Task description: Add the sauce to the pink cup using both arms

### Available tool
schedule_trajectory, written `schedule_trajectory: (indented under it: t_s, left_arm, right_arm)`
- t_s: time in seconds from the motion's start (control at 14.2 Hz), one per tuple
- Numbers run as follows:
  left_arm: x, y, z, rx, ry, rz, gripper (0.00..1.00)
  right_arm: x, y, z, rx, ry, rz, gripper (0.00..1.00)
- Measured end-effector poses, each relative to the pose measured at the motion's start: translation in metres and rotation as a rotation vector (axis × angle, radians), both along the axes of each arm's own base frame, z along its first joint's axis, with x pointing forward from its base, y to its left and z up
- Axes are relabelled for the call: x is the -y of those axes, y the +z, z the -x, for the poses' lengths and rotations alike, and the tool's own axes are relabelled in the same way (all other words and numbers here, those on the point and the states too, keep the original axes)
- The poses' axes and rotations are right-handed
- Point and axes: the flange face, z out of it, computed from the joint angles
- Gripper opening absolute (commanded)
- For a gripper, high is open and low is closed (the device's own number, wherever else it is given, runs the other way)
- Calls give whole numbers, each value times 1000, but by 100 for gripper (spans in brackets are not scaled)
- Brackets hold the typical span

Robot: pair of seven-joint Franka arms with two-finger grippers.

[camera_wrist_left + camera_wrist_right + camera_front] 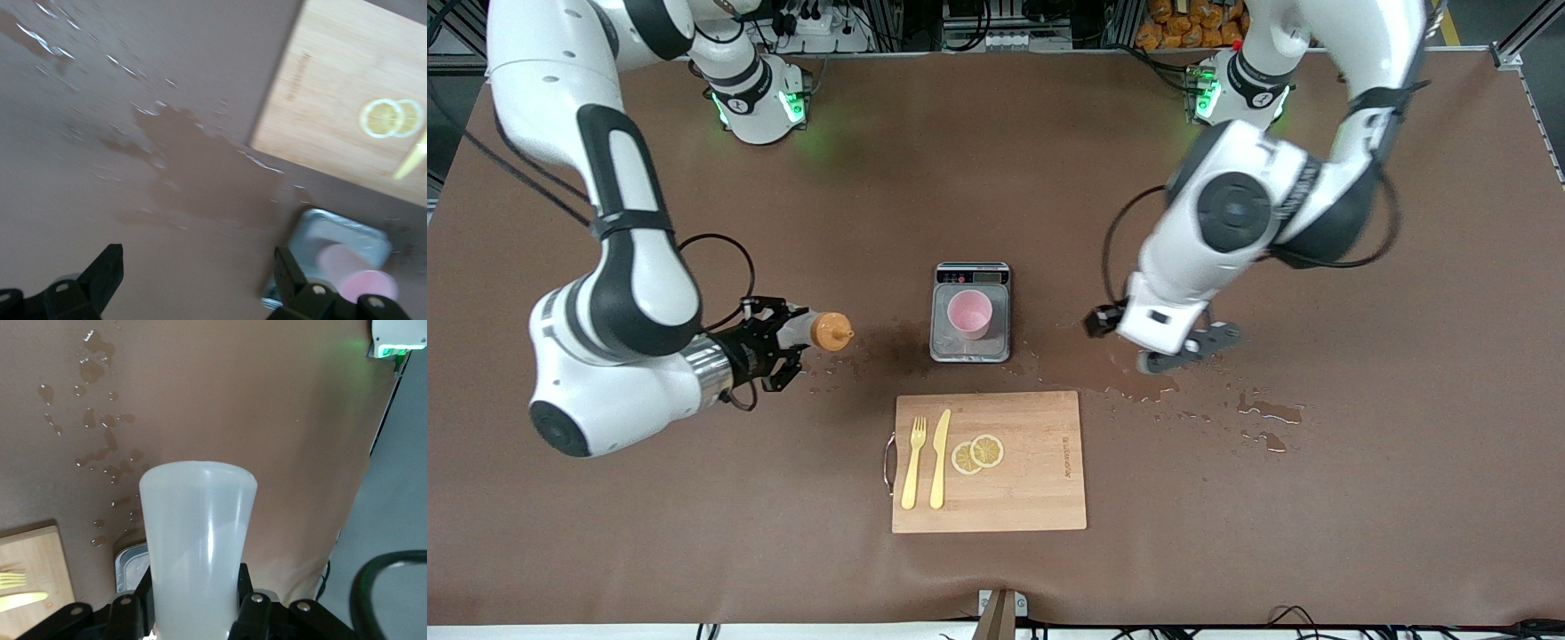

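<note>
The pink cup (968, 313) stands on the silver scale (971, 275) at mid-table. My right gripper (778, 338) is shut on the sauce bottle (818, 331) and holds it on its side over the table, beside the scale toward the right arm's end, with the orange nozzle pointing at the scale. In the right wrist view the whitish bottle body (200, 540) fills the space in the gripper (198, 603). My left gripper (1187, 351) is open and empty over a wet patch, beside the scale toward the left arm's end. The left wrist view shows its gripper (198, 270) spread wide, with the cup (365, 285) on the scale (320, 230).
A wooden cutting board (1040, 480) lies nearer the front camera than the scale. It carries a yellow fork (913, 462), a yellow knife (940, 458) and two lemon slices (977, 453). Liquid spills (1267, 413) spot the brown table toward the left arm's end.
</note>
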Motion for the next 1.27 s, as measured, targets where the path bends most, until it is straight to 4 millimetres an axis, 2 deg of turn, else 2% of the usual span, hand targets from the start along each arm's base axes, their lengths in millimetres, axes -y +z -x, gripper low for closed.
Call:
schedule_trajectory:
  t_s: [0.21,0.42,0.56,0.92,1.27]
  left_arm:
    - [-82,13,-15,-27,-99,-3,100]
    - [-130,27,-17,-55,-190,15,100]
    - [-138,36,-11,-54,-224,15,100]
    - [-136,40,8,-64,-250,1,100]
    - [-145,40,21,-69,-286,-6,100]
  right_arm:
    - [-52,0,20,-3,31,122,48]
    - [-79,-3,38,-30,76,208,43]
    - [-86,-5,45,-43,97,247,43]
    - [-88,-9,59,-63,163,386,44]
    - [-111,-12,77,-42,250,506,44]
